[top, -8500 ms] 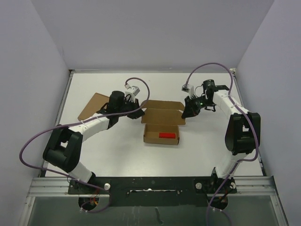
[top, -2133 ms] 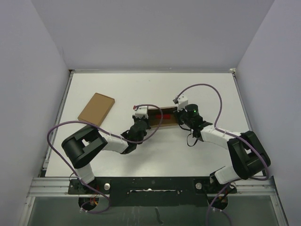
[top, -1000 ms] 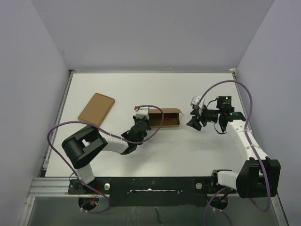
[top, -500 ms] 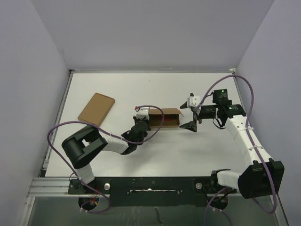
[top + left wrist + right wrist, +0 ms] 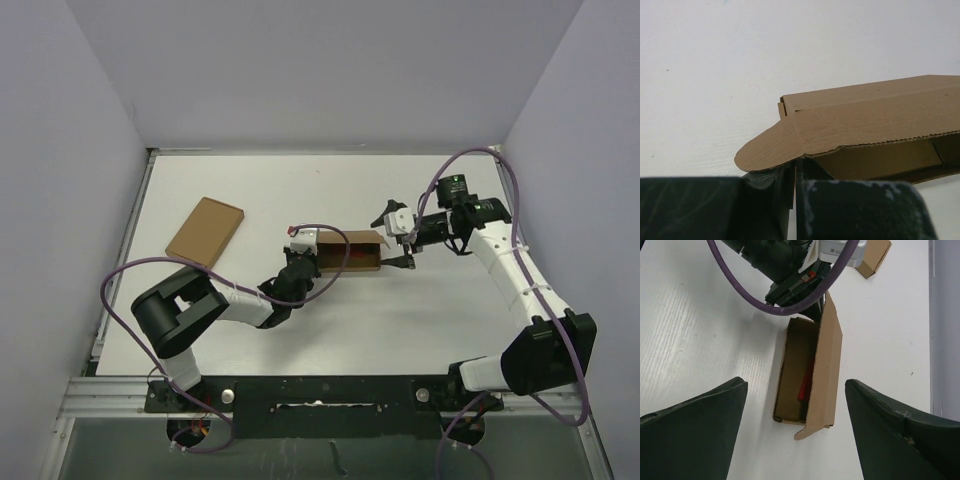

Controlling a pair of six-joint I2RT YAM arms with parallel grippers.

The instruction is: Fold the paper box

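Note:
The paper box (image 5: 350, 264) is a narrow brown carton lying near the table's middle, its long lid (image 5: 828, 360) standing up and a rounded tab (image 5: 765, 150) at each end. A small red block (image 5: 805, 385) lies inside. My left gripper (image 5: 303, 260) is at the box's left end, shut on a thin cardboard edge (image 5: 796, 167) under the lid tab. My right gripper (image 5: 395, 240) is open wide at the box's right end. Its fingers (image 5: 690, 432) stand to either side of that end, apart from the cardboard.
A wider, flat brown cardboard rectangle (image 5: 205, 230) lies at the back left, also seen at the top of the right wrist view (image 5: 875, 257). A purple cable (image 5: 755, 295) loops over the left wrist. The walls stand close on three sides.
My right gripper has swung left from beside the box to straddle its right end. The left gripper and the box have not moved.

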